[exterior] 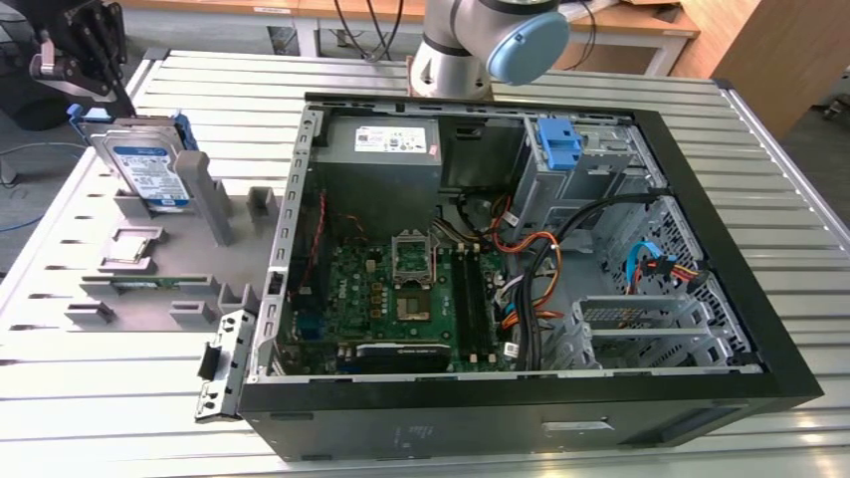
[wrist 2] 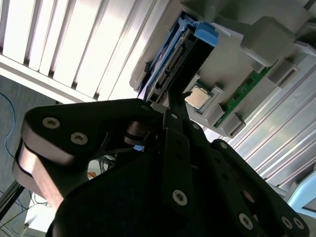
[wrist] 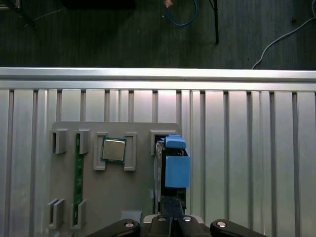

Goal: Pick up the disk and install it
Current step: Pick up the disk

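The disk (exterior: 149,171) stands on edge in a slot of the grey holder (exterior: 179,261) at the exterior view's left, its white-and-blue label showing and a blue rail bracket around it. My gripper (exterior: 96,88) hangs just above and to the left of it in that view, apart from it. In the first wrist view the disk (wrist: 174,168) lies straight beyond my gripper (wrist: 173,211). In the second wrist view the black fingers (wrist 2: 174,128) lie together, the gripper (wrist 2: 171,98) close to the disk's (wrist 2: 170,64) connector end. Nothing is held.
The holder also carries a processor chip (wrist: 113,149) and a green memory stick (wrist: 77,173). The open computer case (exterior: 750,319) fills the exterior view's right, with a blue latch (exterior: 560,144) at its drive bay and loose cables. The arm's base (exterior: 459,50) stands behind the case.
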{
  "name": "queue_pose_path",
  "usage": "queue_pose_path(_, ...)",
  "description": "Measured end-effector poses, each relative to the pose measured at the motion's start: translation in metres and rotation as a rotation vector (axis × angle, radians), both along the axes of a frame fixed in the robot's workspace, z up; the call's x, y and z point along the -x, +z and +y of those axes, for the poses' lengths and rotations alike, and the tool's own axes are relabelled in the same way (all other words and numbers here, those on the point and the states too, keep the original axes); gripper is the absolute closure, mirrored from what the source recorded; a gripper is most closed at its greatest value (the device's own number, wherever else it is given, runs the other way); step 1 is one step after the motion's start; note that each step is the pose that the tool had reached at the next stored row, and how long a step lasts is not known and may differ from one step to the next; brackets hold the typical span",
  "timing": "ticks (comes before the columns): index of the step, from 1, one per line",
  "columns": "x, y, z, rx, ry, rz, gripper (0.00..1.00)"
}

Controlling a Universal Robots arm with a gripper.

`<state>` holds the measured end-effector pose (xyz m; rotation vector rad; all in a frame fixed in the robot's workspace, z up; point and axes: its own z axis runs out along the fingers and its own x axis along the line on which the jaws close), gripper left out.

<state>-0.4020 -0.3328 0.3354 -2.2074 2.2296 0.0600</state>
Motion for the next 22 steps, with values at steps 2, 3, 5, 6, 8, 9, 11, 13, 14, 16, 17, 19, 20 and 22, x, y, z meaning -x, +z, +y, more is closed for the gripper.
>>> queue_pose_path(2, 0.0, 0.0, 0.0, 0.0, 0.0, -0.0001, 0.89)
queue_pose_path(3, 0.0001, 0.0, 0.0001, 0.0, 0.0, -0.0001, 0.89)
queue_pose_path(5, 0.0001, 0.0, 0.0001, -0.0001, 0.0, 0.001, 0.89)
queue_pose_path(6, 0.0002, -0.0001, 0.0001, -0.0001, 0.0, 0.0045, 0.89)
queue_pose_path(8, 0.0003, -0.0001, 0.0001, 0.0, 0.0, 0.0055, 0.89)
queue_pose_path(9, 0.0002, -0.0001, 0.0, 0.0, 0.0, 0.0059, 0.89)
queue_pose_path(11, 0.0002, 0.0, 0.0, 0.0, 0.0, 0.0066, 0.89)
queue_pose_path(13, 0.0001, -0.0001, 0.0001, -0.0002, 0.0, 0.0081, 0.89)
queue_pose_path(14, 0.0, -0.0001, 0.0, 0.0, 0.0, 0.0126, 0.89)
queue_pose_path(16, 0.0001, 0.0, 0.0, 0.0, 0.0, 0.0146, 0.89)
queue_pose_path(17, 0.0001, 0.0, 0.0001, 0.0001, 0.0, 0.0154, 0.89)
queue_pose_path(19, 0.0001, -0.0001, 0.0, 0.0, 0.0, 0.0169, 0.89)
queue_pose_path(20, 0.0001, -0.0001, 0.0, 0.0, 0.0, 0.0177, 0.89)
queue_pose_path(22, 0.0001, -0.0001, 0.0, 0.0, 0.0, 0.0194, 0.89)
